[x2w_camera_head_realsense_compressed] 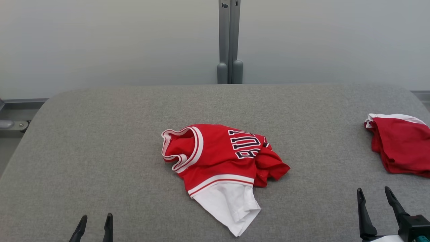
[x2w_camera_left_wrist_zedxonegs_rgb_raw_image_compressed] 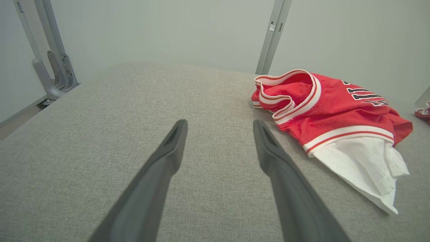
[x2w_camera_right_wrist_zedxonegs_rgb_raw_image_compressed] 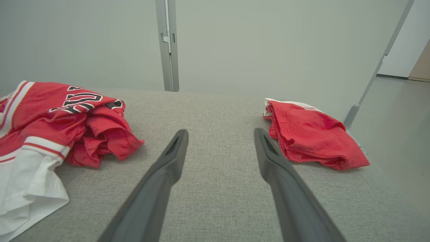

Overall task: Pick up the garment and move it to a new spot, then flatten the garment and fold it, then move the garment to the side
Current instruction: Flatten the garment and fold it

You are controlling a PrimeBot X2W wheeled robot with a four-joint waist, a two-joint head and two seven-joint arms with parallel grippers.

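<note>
The garment [x2w_camera_head_realsense_compressed: 218, 158] is a red jersey with white trim, dark lettering and a white part at its near end. It lies crumpled in the middle of the grey padded table [x2w_camera_head_realsense_compressed: 100, 151]. The left wrist view has the garment [x2w_camera_left_wrist_zedxonegs_rgb_raw_image_compressed: 329, 114] at the right, the right wrist view has the garment [x2w_camera_right_wrist_zedxonegs_rgb_raw_image_compressed: 57, 124] at the left. My left gripper [x2w_camera_head_realsense_compressed: 95, 220] stands open at the near left edge, well short of the cloth. My right gripper [x2w_camera_head_realsense_compressed: 374, 195] stands open at the near right. Nothing is between either pair of fingers.
A second red cloth [x2w_camera_head_realsense_compressed: 401, 144], folded, lies at the table's right edge; the right wrist view shows this folded cloth [x2w_camera_right_wrist_zedxonegs_rgb_raw_image_compressed: 309, 137] just right of my fingers. A grey metal post [x2w_camera_head_realsense_compressed: 229, 40] rises behind the table against a pale wall.
</note>
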